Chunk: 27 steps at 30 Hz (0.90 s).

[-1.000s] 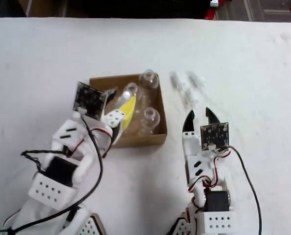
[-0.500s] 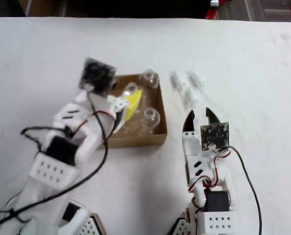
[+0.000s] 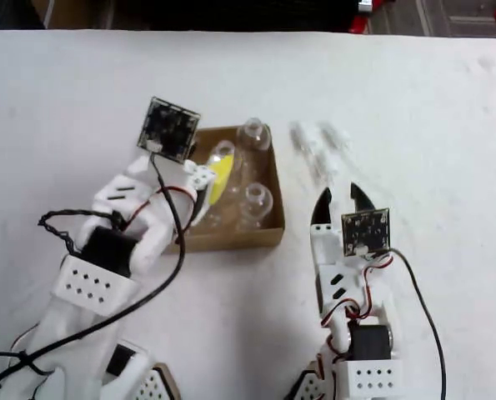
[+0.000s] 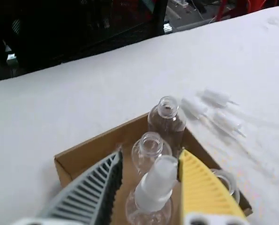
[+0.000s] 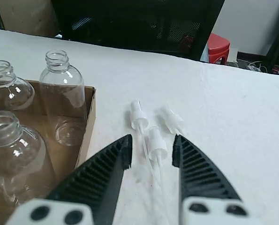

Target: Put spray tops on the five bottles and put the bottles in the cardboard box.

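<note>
The cardboard box (image 3: 231,240) holds several clear bottles. Three of them are uncapped. A fourth bottle (image 4: 153,187) has a white spray top and stands between the grey and yellow fingers of my left gripper (image 4: 150,157). The yellow finger touches its top and the grey one stands off it, so the gripper is open. From above, my left gripper (image 3: 210,171) hangs over the box. Three loose spray tops (image 3: 318,146) lie right of the box. My right gripper (image 3: 338,196) is open just short of them, and one spray top (image 5: 157,145) lies near its fingertips.
The box's right wall (image 5: 88,122) stands close to the loose tops and the right gripper. White table (image 3: 414,108) stretches free to the right and behind the box. The left arm's cable (image 3: 56,225) loops left of the box.
The left arm has swung farther out over the box and risen, carrying its camera board toward the back. The right arm and the loose tops have not moved.
</note>
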{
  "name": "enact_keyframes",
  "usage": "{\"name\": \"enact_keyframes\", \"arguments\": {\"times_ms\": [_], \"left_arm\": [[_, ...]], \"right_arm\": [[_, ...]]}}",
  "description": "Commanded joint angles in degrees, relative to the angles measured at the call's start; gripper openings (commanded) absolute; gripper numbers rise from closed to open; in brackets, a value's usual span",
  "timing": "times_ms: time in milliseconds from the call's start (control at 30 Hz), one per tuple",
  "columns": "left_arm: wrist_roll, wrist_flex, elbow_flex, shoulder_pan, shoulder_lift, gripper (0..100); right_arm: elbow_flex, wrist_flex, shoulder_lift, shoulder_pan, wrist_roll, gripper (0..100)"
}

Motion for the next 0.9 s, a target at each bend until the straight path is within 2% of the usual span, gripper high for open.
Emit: {"name": "enact_keyframes", "arguments": {"times_ms": [0,400,700,867], "left_arm": [[-0.7,-2.9,1.2,-1.3,0.0,17],[-0.6,-4.4,2.5,-0.4,-0.6,18],[-0.6,-0.9,-3.3,0.0,-0.2,19],[-4.3,-0.9,-2.1,0.1,-0.5,19]], "right_arm": [[0.4,-0.9,-0.1,0.6,0.6,12.7],[0.4,-0.9,0.0,0.6,0.6,12.7],[0.4,-0.9,-0.1,0.6,0.6,12.7],[0.4,-0.9,-0.1,0.6,0.6,12.7]]}}
